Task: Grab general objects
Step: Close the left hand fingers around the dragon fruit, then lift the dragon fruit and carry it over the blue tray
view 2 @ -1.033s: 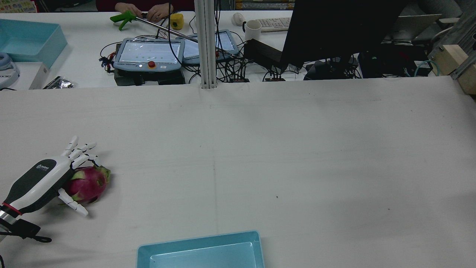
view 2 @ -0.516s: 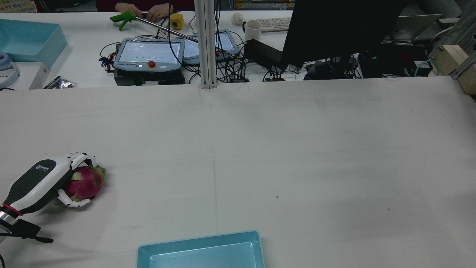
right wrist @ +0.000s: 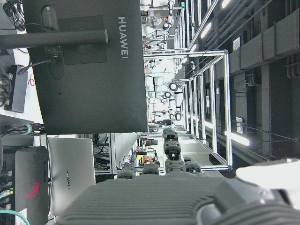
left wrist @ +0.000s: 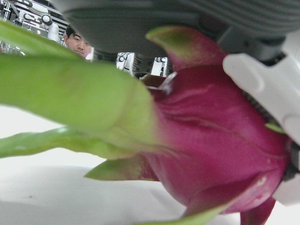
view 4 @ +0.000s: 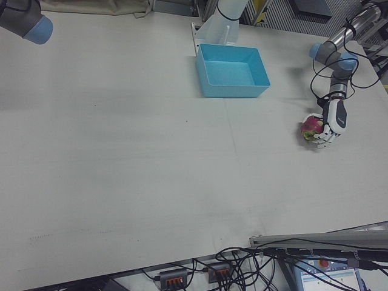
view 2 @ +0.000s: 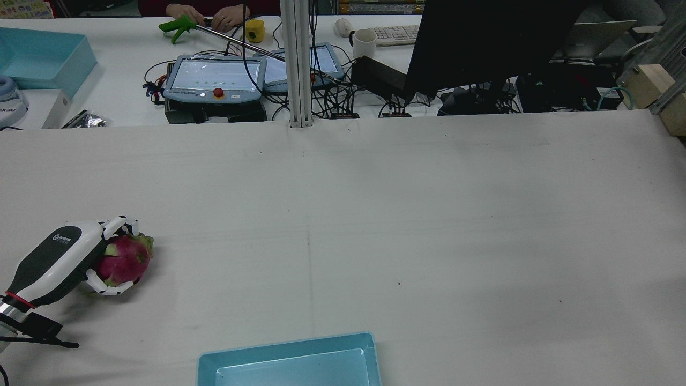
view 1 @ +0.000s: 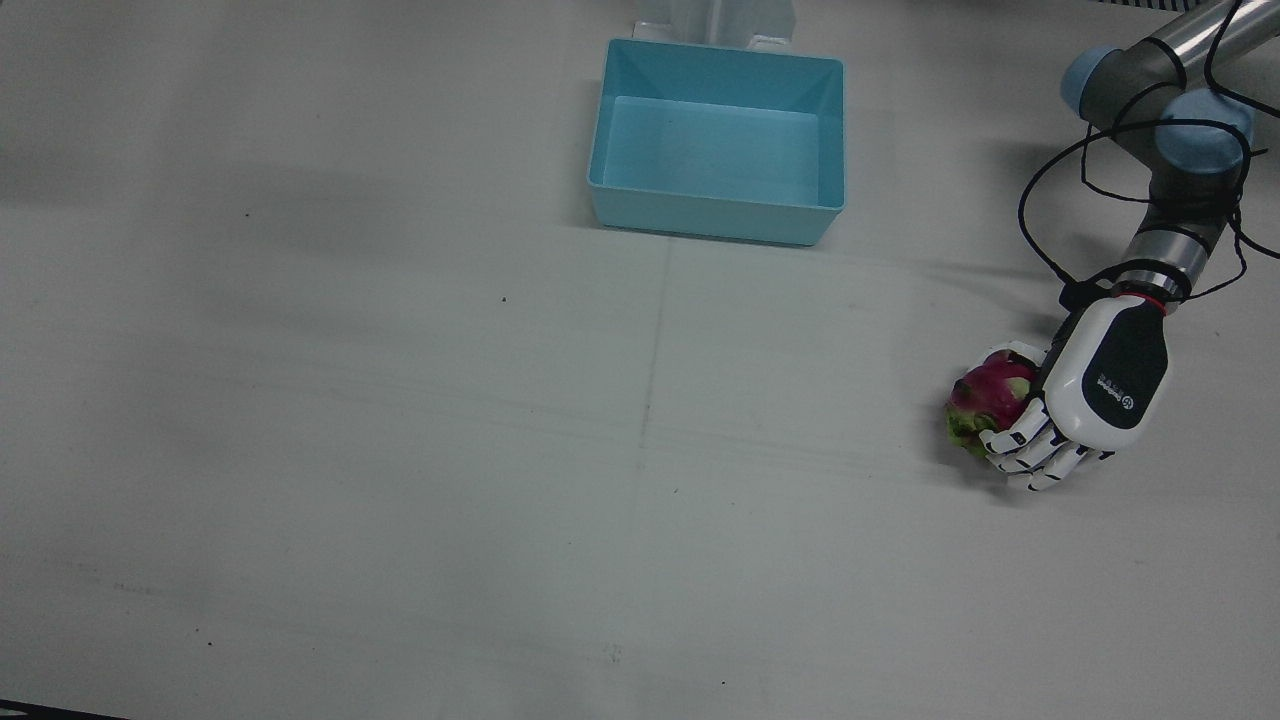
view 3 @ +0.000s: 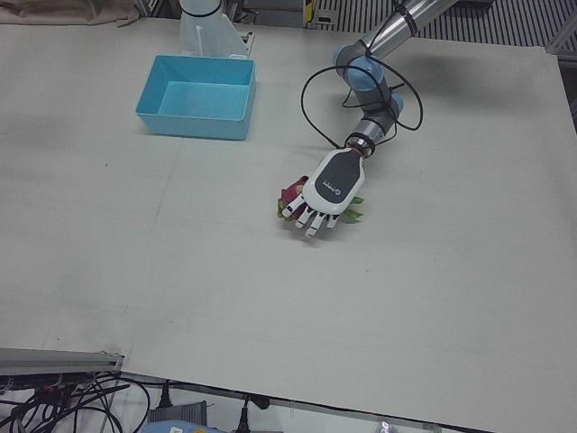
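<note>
Dragon fruit [view 2: 124, 260] sits wrapped inside my left hand's [view 2: 59, 261] curled fingers [view 2: 110, 289], gripped yet seemingly on the counter [view 2: 375, 225], so lifting remains, I judge.

A: Left white-and-black dexterous hand [view 2: 64, 262]?
B: Low over the desk [view 2: 375, 214], palm sideways, fingers [view 1: 1020, 445] curled round the pink dragon fruit [view 2: 124, 259].
A: Right hand [right wrist: 187, 197]?
B: Raised; state unclear.

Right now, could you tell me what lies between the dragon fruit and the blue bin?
Nothing: the front view shows only bare table between the dragon fruit, held by the left robot hand, and the blue bin.
</note>
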You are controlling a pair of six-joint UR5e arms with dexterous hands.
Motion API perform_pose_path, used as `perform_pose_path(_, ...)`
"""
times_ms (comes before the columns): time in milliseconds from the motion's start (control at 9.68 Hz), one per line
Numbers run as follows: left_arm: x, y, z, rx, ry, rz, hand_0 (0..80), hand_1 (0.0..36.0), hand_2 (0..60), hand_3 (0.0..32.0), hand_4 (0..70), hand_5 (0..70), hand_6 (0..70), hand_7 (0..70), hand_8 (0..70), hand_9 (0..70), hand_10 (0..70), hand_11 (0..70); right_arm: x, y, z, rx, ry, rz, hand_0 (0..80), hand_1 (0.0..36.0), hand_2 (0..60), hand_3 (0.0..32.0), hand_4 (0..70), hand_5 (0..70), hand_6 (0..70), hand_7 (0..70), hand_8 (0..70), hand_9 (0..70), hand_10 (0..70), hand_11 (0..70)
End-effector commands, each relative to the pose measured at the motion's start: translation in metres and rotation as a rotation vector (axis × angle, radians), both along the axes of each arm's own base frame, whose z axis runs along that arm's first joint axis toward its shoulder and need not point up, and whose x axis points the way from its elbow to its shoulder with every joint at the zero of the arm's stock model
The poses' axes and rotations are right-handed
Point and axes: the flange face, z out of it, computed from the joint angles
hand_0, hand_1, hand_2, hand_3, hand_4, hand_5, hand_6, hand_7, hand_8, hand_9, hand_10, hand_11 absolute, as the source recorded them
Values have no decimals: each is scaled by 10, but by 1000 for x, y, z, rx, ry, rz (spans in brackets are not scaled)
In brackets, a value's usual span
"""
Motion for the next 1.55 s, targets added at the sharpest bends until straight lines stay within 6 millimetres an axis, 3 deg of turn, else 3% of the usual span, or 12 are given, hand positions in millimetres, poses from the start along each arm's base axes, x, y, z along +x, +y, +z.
perform_pose_path(0,-4,2,-31,16,34,0,399,269,600,0,350,700,653,440,461,384,700,700,0,0,-1,1,0,0,0,0,0,0,0,0,0,0,0,0,0,0)
perform_pose_path(207,-9,5,-51,0,65,13,379,250,600,0,354,700,653,438,476,407,700,700,0,0,-1,1,0,0,0,0,0,0,0,0,0,0,0,0,0,0)
perform_pose_path(516,-29,21,-125,-4,116,34,357,235,600,0,360,700,610,456,484,433,700,700,0,0,-1,1,0,0,0,0,0,0,0,0,0,0,0,0,0,0)
perform_pose_path(723,-30,28,-144,-2,164,77,307,214,600,0,329,700,582,434,474,421,700,700,0,0,-1,1,0,0,0,0,0,0,0,0,0,0,0,0,0,0)
perform_pose_path(826,-27,30,-144,-27,216,119,260,203,600,0,317,700,582,442,474,424,700,700,0,0,-1,1,0,0,0,0,0,0,0,0,0,0,0,0,0,0)
perform_pose_path(929,-14,27,-165,-21,240,176,250,197,600,0,343,700,568,453,488,449,700,700,0,0,-1,1,0,0,0,0,0,0,0,0,0,0,0,0,0,0)
perform_pose_path(1033,1,25,-188,-4,231,233,329,209,600,0,341,700,514,468,477,448,700,700,0,0,-1,1,0,0,0,0,0,0,0,0,0,0,0,0,0,0)
perform_pose_path(1136,7,26,-198,10,241,261,378,215,600,0,320,668,463,466,446,416,700,700,0,0,-1,1,0,0,0,0,0,0,0,0,0,0,0,0,0,0)
perform_pose_path(1446,20,70,-246,80,325,390,352,185,600,0,276,531,353,457,411,391,700,700,0,0,-1,1,0,0,0,0,0,0,0,0,0,0,0,0,0,0)
